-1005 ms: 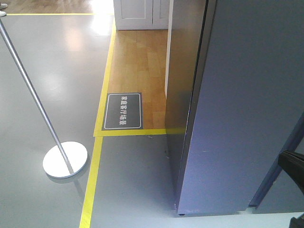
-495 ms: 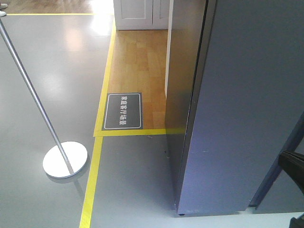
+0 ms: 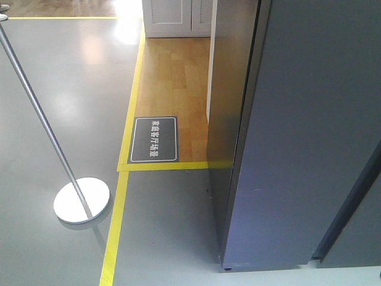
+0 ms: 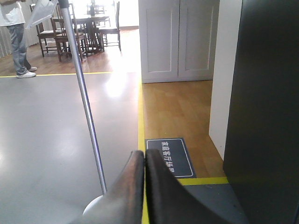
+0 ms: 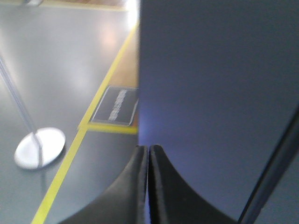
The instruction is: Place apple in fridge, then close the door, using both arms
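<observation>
Both pairs of jaws are sitting pressed together with nothing between them: the left gripper [image 4: 144, 161] is showing two dark curved fingers meeting at the tips, and the right gripper [image 5: 148, 154] is doing the same, its tips pointing at a smooth grey panel. That panel is the door [image 3: 309, 131] — its matte dark grey outer face is filling the right side of the front view, and no white interior or shelf is showing from any camera, so it appears to be shut or very nearly so against the fridge [image 3: 229, 101], whose darker, glossier side wall is catching a warm reflection of the floor. No apple is showing in any view; I judge it is probably lying inside already, with the task close to its end, which would explain why both grippers are carrying nothing. The right one is hanging near the door face, though contact cannot be judged from here. Outward, a yellow tape line [image 3: 122, 196] is bordering the polished grey floor, a dark floor sign [image 3: 154, 139] with white characters is lying on the wooden strip, and a slim metal stanchion [image 3: 81, 199] is standing on its round white base — well apart from the fridge.
</observation>
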Tool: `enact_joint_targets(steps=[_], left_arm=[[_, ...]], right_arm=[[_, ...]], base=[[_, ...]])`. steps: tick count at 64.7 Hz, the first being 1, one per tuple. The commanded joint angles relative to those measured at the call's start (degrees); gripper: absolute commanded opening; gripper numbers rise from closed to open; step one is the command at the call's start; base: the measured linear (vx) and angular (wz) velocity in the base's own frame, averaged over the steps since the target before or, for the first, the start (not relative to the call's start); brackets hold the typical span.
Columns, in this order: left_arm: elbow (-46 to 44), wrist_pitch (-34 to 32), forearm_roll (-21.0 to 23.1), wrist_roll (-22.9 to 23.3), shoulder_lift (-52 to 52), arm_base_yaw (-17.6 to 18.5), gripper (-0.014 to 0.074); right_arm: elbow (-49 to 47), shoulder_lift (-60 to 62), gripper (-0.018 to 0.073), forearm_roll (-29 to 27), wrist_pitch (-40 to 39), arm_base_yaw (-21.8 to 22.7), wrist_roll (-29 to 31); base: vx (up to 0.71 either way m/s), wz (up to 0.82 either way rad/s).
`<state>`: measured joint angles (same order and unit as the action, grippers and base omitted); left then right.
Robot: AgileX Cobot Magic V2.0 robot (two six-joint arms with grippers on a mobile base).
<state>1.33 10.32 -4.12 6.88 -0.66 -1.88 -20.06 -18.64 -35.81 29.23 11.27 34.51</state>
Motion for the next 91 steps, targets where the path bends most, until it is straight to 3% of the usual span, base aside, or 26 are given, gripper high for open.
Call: enact_joint_targets(steps=[1,19,31,44,55,76,91], left_arm=[[-0.92,-3.90,-0.06,0.36,-0.88,0.23,-0.0006],[-0.92,-3.90,-0.06,0.36,-0.88,0.23,-0.0006],[-0.92,-3.90,-0.06,0.36,-0.88,0.23,-0.0006],[-0.92,-3.84,-0.06,0.36,-0.83,0.23,-0.0006],[-0.92,-3.84,-0.06,0.36,-0.83,0.23,-0.0006],[-0.92,-3.84,-0.06,0.36,-0.83,0.23,-0.0006],[-0.92,-3.84,-0.06,0.36,-0.83,0.23,-0.0006]], right_arm=[[3.37,2.62,-0.0003,4.76,-10.83,0.12,-11.44],[14.64,11.16,-0.0003,28.04,-15.33,0.12,-41.90],[21.80,13.88,-0.0003,35.81,-26.39,-1.81,-52.81],[21.60,14.19,-0.0002,47.65,-29.23,-10.72,-52.79],[21.60,15.64,-0.0003,51.90,-32.72,-14.80,-51.47],[21.60,17.90,-0.0003,51.39,-34.17,-14.54,-51.29],[21.60,17.90,-0.0003,47.08,-34.58,-14.54,-51.29]], base=[[0.00,0.00],[0.00,0.00],[0.00,0.00],[0.00,0.00],[0.00,0.00],[0.00,0.00],[0.00,0.00]])
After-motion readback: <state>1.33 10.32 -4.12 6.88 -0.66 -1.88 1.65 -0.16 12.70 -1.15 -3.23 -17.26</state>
